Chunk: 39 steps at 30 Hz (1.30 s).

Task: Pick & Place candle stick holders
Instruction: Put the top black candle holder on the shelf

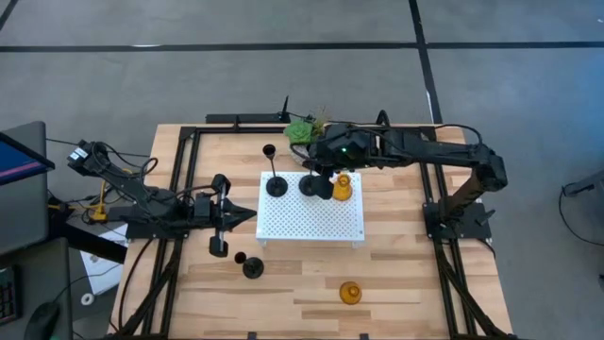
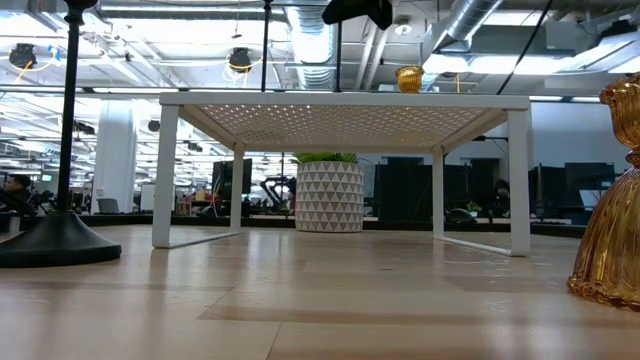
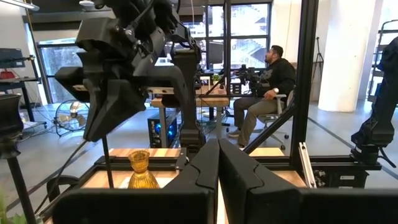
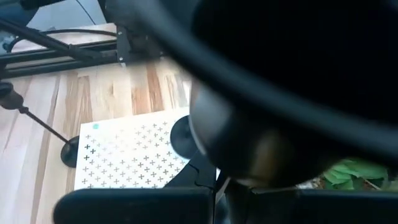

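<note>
Left gripper is closed on nothing, just beside the left edge of the white perforated stand. Nearest, on the table, stand two holders: one amber holder to the right and one tall black holder to the left. Farther, three are on the stand: a second tall black holder, a third tall black holder and a second amber holder. Right gripper has the upper part of the third tall black one between its fingers. Farthest is one potted plant.
</note>
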Tool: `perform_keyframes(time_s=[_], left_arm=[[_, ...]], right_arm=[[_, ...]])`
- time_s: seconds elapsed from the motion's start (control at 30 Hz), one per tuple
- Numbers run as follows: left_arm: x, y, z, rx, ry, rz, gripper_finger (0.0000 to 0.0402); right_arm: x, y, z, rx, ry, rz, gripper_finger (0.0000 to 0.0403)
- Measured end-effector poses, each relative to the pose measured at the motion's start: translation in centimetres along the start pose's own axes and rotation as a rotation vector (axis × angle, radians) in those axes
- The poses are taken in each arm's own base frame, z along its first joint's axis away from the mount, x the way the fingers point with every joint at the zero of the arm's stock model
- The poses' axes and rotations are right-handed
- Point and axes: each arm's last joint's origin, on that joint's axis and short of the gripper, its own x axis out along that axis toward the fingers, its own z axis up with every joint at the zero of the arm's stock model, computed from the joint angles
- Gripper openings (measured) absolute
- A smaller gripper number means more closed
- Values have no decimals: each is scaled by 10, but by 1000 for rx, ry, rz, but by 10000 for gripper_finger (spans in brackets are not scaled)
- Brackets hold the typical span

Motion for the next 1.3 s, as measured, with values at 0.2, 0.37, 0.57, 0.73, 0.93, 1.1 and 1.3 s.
perform_keyframes(time_s=[0.2,0.37,0.57,0.73,0.93,1.1,1.3], left_arm=[[0,0,0,0,0,0,7],[0,0,0,2,3,-1,7],[0,0,0,2,3,-1,7],[0,0,-1,4,5,-1,7],[0,0,-1,3,5,-1,7],[0,0,-1,4,5,-1,7],[0,0,-1,4,5,-1,7]], right_arm=[[2,3,0,-17,-1,10,0],[7,4,-1,-26,-1,10,0],[14,5,2,-28,-27,17,0],[22,4,1,-25,-16,27,0],[29,4,-2,-26,6,24,0],[35,4,-3,-26,15,22,0],[38,3,-4,-41,22,17,0]])
